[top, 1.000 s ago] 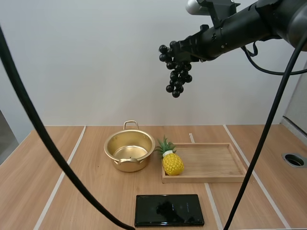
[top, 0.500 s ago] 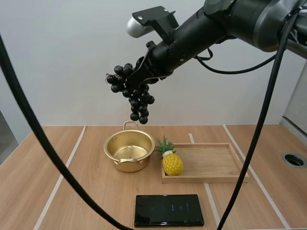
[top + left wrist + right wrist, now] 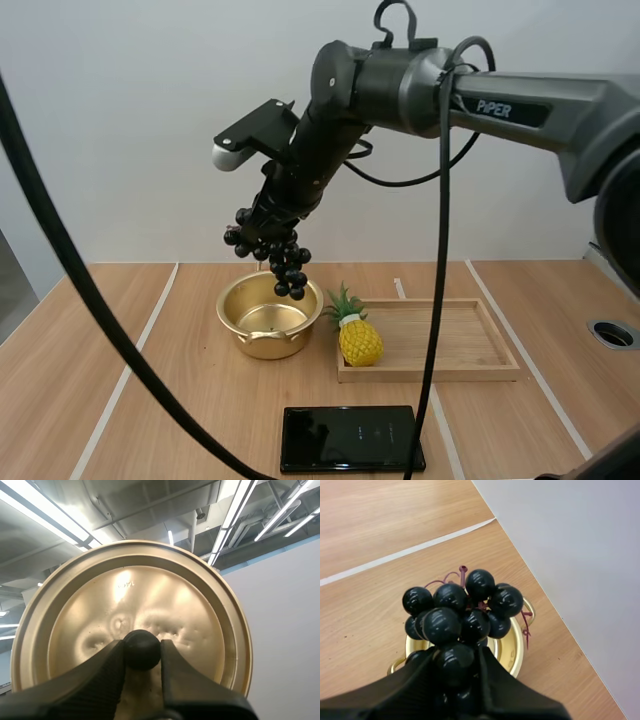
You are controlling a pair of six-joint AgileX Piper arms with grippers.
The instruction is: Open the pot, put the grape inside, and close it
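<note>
Now that the right hand (image 3: 270, 222), pinching the bunch of glossy black grapes (image 3: 272, 252), has swung down and left, the bunch hangs just above the open golden metal pot (image 3: 262, 343), ready for lowering, while the left hand (image 3: 142, 667) holds the golden lid (image 3: 195, 610) by its knob (image 3: 142, 649).

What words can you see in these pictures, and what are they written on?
"PiPER": white letters on the right arm, which carries the grapes over the pot.
A tiny stamped mark on the lid: too faint to read.
The black phone: its screen is dark, with nothing readable on it.
The pineapple and the wooden tray: no writing.
</note>
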